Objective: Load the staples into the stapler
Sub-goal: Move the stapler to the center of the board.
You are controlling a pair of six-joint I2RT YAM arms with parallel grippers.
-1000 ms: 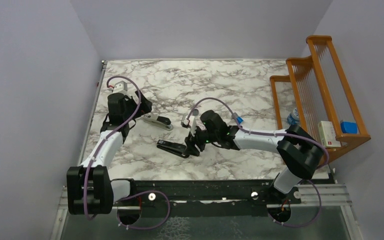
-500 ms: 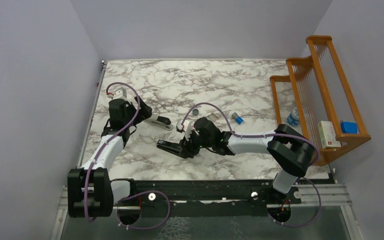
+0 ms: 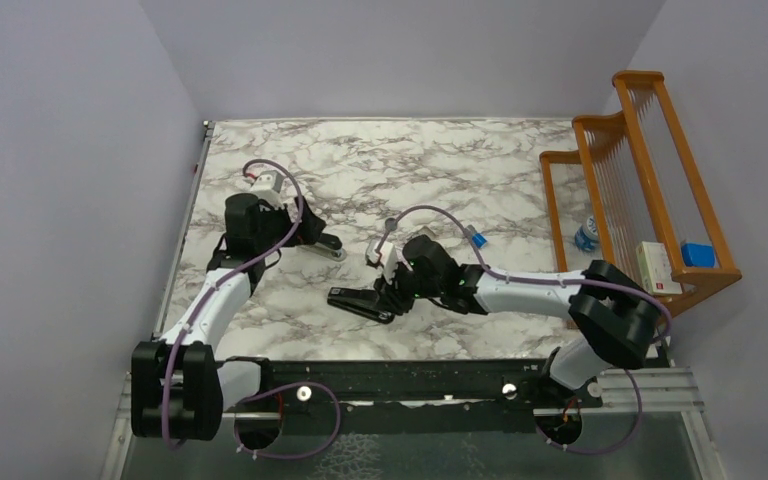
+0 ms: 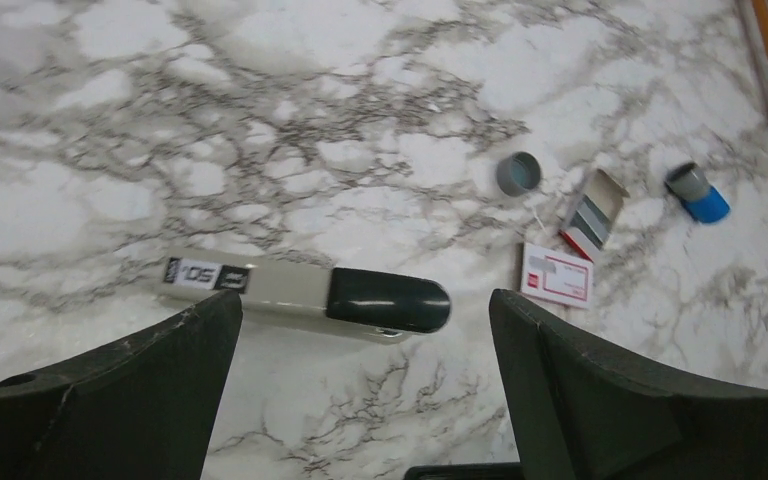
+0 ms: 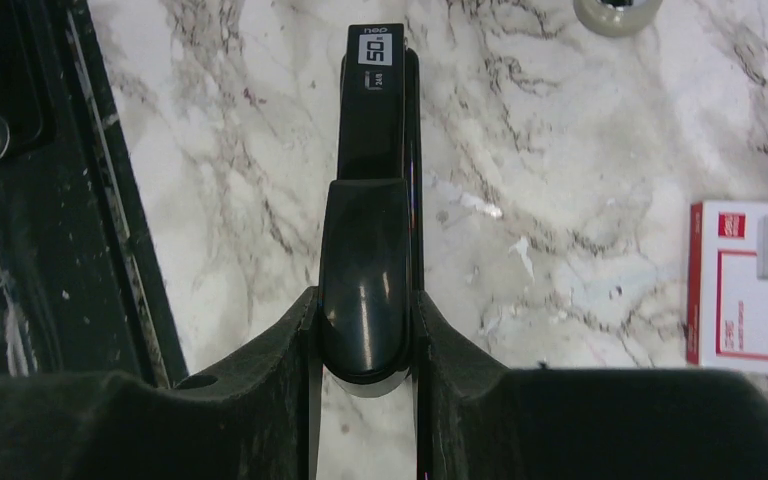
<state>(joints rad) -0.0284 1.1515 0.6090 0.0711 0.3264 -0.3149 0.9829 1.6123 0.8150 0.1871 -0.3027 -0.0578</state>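
The marble bench (image 3: 480,170) is carrying everything here, with a wooden rack (image 3: 660,130) standing at its right edge. The left arm (image 3: 210,300) is reaching up the left side of the bench, while the right arm (image 3: 530,290) is stretching across toward the middle.

The black stapler (image 5: 368,200) is lying flat near the front centre of the bench. The right fingers (image 5: 270,370) are pressing against both sides of its rounded rear end, clamped on it. Its labelled nose is pointing away from the wrist camera.

The beige stapler (image 4: 280,288) (the one with a dark cap at one end) is lying farther back and to the left. The left fingers (image 4: 140,380) are hanging above it, spread wide apart, one on each side of it in the wrist view and touching nothing.

A white-and-red box (image 4: 557,277) is lying flat on the marble behind and to the right of the black stapler. A small open tray (image 4: 592,213) is sitting just beside it. The staples (image 4: 588,217) are showing as silvery-grey strips inside that tray, well apart from both staplers. How many strips there are is too small to tell.

A grey round disc (image 4: 518,173) is resting near the tray on its left. A blue-and-white cylinder (image 4: 698,192) is lying on its side to the tray's right.
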